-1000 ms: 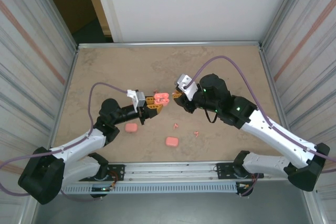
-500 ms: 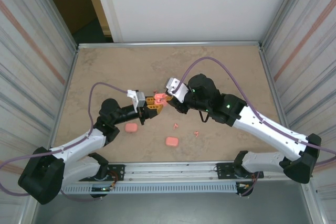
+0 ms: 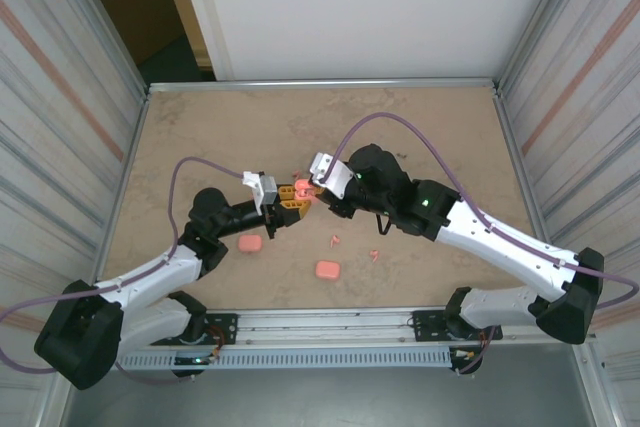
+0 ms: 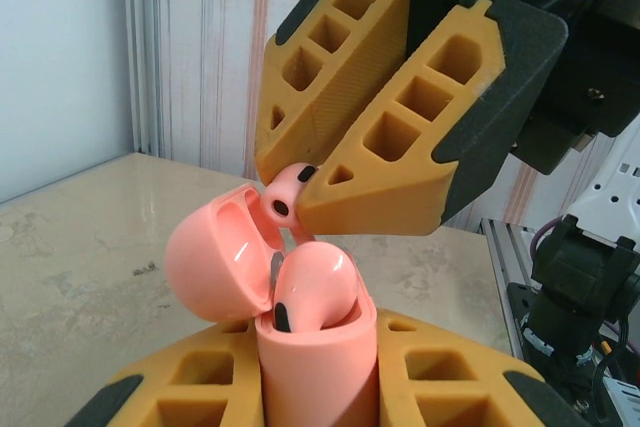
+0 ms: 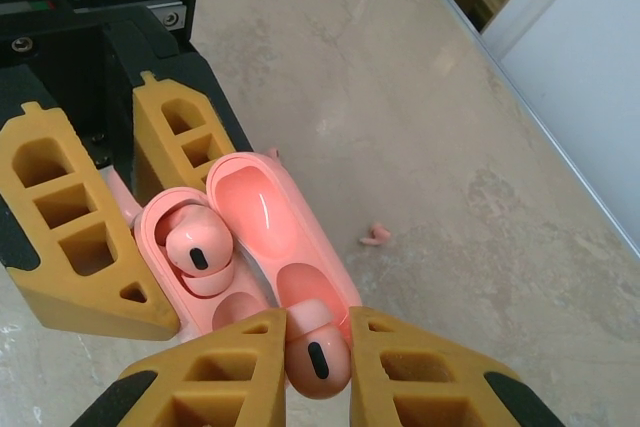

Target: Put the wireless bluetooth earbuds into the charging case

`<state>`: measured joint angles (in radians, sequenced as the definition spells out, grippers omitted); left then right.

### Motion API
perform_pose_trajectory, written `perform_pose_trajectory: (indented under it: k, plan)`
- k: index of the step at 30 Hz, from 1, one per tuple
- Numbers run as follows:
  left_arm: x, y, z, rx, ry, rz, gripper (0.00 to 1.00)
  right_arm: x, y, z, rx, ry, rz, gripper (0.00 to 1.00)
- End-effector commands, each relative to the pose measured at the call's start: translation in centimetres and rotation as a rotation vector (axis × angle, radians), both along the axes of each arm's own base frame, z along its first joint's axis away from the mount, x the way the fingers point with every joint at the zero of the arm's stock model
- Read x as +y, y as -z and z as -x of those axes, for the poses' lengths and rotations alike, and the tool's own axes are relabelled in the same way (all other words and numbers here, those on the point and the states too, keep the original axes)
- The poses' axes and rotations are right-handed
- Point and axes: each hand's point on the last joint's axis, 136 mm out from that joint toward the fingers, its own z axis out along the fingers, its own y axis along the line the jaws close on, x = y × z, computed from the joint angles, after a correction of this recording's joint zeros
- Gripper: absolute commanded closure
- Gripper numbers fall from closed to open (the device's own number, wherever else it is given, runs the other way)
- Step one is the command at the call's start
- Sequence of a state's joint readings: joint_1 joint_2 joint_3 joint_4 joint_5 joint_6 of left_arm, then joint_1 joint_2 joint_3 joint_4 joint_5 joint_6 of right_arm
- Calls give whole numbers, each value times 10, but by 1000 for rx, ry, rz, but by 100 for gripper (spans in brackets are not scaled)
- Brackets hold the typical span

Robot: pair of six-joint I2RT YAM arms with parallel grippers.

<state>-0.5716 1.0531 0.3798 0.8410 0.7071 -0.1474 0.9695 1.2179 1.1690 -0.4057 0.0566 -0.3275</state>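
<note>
Earbud [image 5: 315,357] no. 2 is pinched in right claw [image 5: 318,327], which swung in over the last sec & now hovers just above the open charging case [image 4: 310,347]; left claw [image 3: 290,195] clamps the case, w/ 1 seated bud [image 5: 198,247] inside. Insertion looks imminent.

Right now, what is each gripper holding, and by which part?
The left gripper clamps the open pink charging case by its lower body. The right gripper pinches a pink earbud by the sides of its head, between its fingertips.
</note>
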Motion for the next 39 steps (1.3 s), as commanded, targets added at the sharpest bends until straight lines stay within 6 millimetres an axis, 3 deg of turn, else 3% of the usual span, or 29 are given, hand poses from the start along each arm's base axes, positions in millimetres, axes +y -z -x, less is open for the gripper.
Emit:
perform_pose_trajectory:
  k: [1,34,39]
  plan:
    - [-3,-19,2,-46,17,31,100,0,-9,-1,-36,-2,23,82]
    - [-2,-21,1,-53,0,46,100,5,-7,23,27,-100,-9,78]
    - [-2,-21,1,-54,2,46,100,4,-7,23,30,-100,-9,74]
